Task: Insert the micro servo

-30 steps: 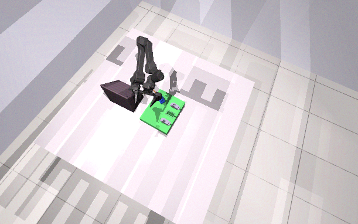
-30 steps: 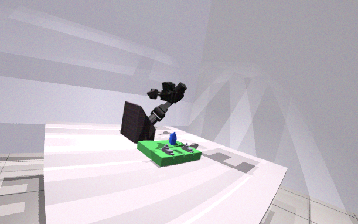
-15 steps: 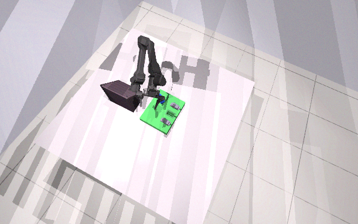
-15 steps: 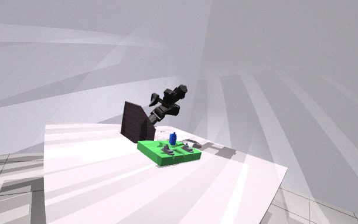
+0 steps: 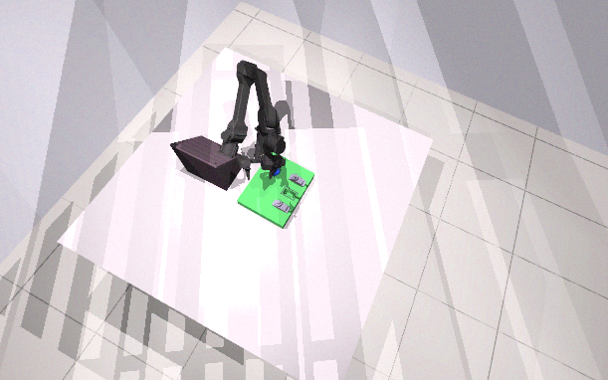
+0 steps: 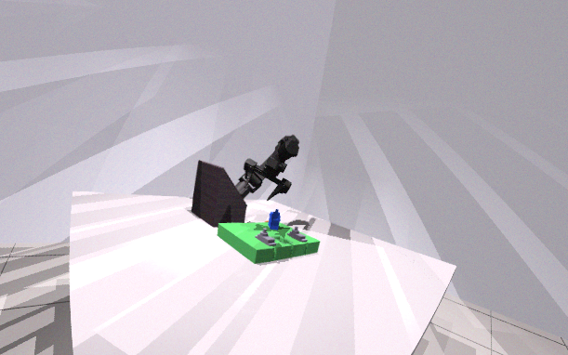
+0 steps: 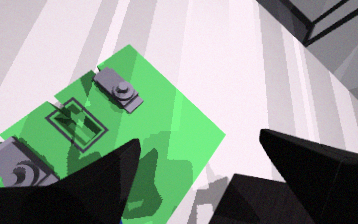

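The loose blue servo [image 5: 277, 172] [image 6: 274, 220] stands tall on the green deck [image 5: 260, 199] [image 6: 238, 237] [image 7: 195, 125], outside the pocket. A trace of orange shows beside it in the exterior view. In the wrist view only a sliver of blue shows at the bottom edge, behind the left finger. The marked pocket [image 5: 290, 193] [image 7: 89, 114] is empty, between two grey servos, with its side notch at the deck's edge. My gripper [image 5: 260, 177] [image 6: 255, 190] [image 7: 199, 139] is open and empty, above the deck's side nearest the dark block. The servo's shaft direction is unclear.
Two grey servos [image 5: 297, 179] [image 5: 281, 205] [image 6: 266, 237] [image 6: 297, 234] [image 7: 117, 89] [image 7: 20, 165] sit in the deck on either side of the pocket. A dark slanted block [image 5: 205, 159] [image 6: 219, 195] stands close beside the deck and the gripper. A dark rack frame shows at the wrist view's top right.
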`<state>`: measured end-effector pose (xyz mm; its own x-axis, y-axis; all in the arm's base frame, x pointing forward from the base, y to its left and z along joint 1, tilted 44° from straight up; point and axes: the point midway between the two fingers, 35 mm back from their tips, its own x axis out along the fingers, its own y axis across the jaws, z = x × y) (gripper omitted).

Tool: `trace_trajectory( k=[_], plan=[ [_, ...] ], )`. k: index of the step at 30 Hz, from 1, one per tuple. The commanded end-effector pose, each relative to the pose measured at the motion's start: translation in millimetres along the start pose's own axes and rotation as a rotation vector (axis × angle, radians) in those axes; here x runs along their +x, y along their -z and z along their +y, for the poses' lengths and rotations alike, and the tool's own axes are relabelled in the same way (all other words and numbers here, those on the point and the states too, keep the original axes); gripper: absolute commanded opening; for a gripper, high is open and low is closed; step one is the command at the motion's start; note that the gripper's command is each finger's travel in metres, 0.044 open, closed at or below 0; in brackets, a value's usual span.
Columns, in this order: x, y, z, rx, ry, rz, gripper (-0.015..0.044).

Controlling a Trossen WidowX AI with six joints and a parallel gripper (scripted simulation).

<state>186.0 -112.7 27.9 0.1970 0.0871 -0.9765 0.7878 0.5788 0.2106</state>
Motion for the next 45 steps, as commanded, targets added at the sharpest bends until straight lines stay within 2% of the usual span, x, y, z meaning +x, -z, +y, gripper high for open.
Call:
trace_trajectory(
  k=[1, 19, 45],
  plan=[
    [-2.0, 15.3, 14.7, -0.059, -0.068, 0.108, 0.0440],
    [-37.8, 77.4, 70.9, -0.195, -0.403, 0.529, 0.0440],
    [-8.1, 98.3, 84.3, -0.196, -0.408, 0.533, 0.0440]
  ],
)
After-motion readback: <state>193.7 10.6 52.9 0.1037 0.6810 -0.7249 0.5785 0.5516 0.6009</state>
